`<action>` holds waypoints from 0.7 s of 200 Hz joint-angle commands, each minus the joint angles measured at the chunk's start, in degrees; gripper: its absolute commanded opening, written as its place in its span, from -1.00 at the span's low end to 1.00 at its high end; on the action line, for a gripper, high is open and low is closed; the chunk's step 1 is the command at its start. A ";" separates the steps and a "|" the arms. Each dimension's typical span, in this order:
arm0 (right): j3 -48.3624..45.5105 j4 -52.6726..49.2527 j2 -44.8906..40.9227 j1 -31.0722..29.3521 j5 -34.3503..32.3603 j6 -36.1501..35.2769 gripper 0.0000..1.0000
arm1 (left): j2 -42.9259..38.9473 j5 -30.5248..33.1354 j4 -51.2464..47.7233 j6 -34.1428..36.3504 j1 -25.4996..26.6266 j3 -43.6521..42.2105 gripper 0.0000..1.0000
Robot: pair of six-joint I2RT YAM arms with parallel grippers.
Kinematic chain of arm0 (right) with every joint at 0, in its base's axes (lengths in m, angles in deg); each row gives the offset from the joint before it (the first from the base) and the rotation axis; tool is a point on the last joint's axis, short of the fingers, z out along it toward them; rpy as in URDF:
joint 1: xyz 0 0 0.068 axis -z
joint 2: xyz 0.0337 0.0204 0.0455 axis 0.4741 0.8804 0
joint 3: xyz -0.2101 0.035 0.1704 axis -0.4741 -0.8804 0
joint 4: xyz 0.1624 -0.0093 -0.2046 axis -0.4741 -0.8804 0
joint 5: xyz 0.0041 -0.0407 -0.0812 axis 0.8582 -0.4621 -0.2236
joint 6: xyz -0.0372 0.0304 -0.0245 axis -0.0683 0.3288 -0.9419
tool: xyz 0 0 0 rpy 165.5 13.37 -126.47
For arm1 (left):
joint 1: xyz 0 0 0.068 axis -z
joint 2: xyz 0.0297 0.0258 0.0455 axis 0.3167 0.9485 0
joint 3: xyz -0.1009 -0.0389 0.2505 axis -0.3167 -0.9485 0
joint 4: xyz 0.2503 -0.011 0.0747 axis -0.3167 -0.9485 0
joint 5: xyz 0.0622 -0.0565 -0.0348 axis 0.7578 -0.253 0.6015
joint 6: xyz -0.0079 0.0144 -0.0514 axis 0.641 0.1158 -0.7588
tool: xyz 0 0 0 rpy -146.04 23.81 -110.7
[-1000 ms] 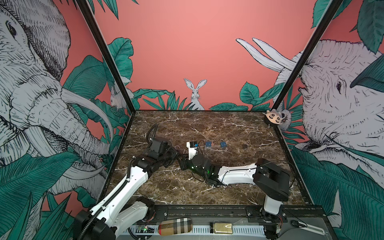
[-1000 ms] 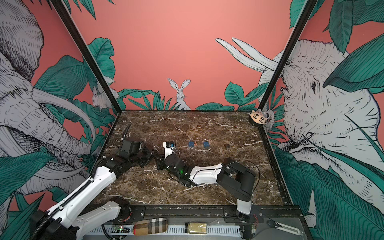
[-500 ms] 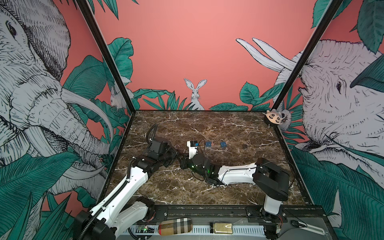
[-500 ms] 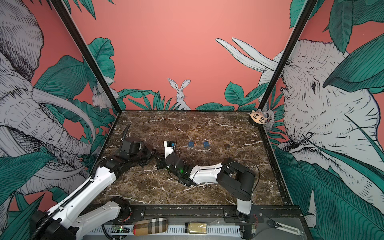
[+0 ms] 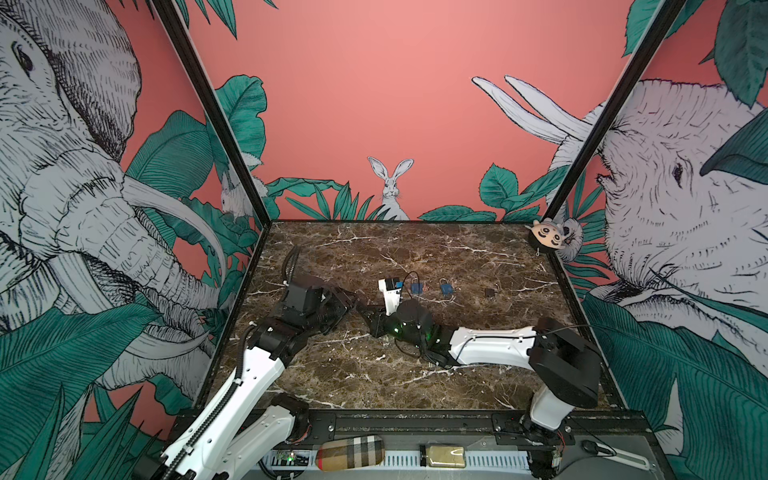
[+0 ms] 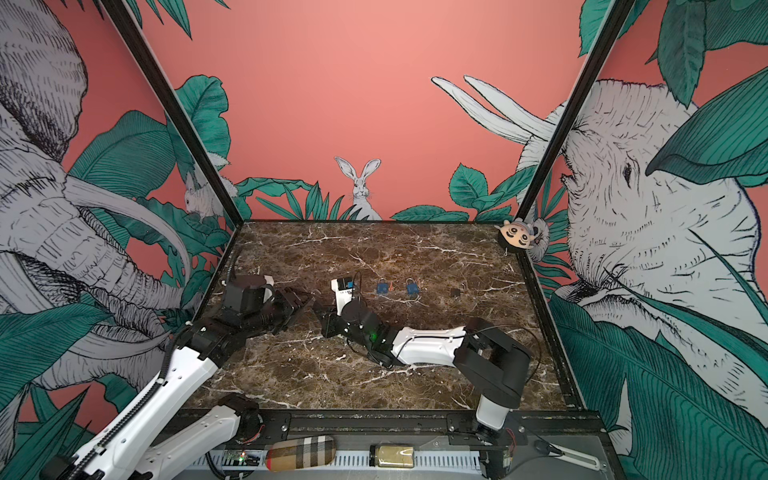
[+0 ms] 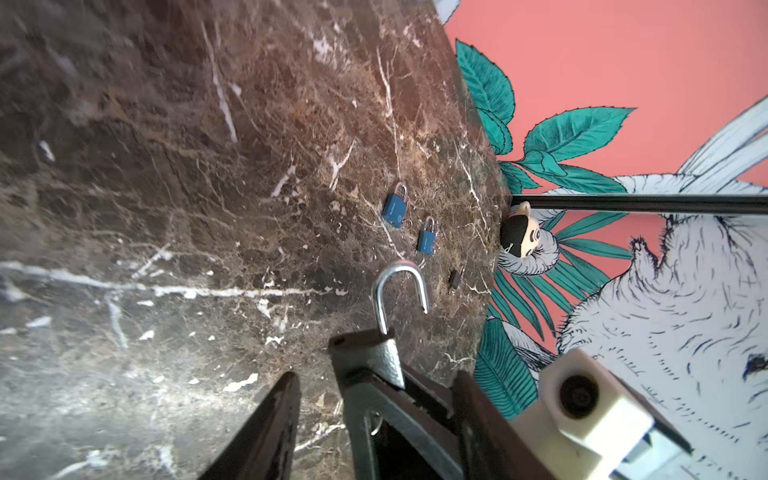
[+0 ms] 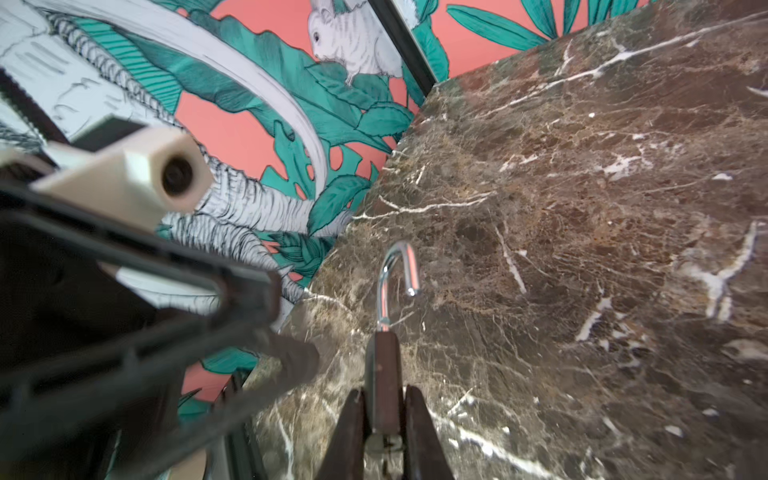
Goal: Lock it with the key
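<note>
A plush toy (image 5: 547,237) sits at the far right corner of the marble tabletop (image 5: 415,249). Below its near edge lie a checked case (image 5: 351,452) and, near it, a jar (image 5: 442,456). A rabbit (image 5: 390,187) is painted on the back wall.

From the stereo head, high at the front edge, we look down and forward over the whole tabletop (image 5: 353,374) to the back wall (image 5: 395,104). Both top views share nearly all of it. Our left wrist camera sits low and very near, facing past the blue padlocks (image 7: 395,210) toward the rear right corner. Our right wrist camera faces the rear left corner. Both wrist views share the padlock (image 7: 368,353), close up.
</note>
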 commanded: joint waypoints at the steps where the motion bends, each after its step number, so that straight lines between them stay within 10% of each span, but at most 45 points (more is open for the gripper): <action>1: -1.85 -1.79 -6.36 0.57 7.22 -1.42 -1.00 | -2.84 0.00 -8.43 9.17 -0.56 5.35 0.35; 140: -8.44 -20.24 -18.74 -0.85 17.38 -4.64 -1.00 | -4.95 -6.42 -11.46 27.49 -0.56 -0.79 0.97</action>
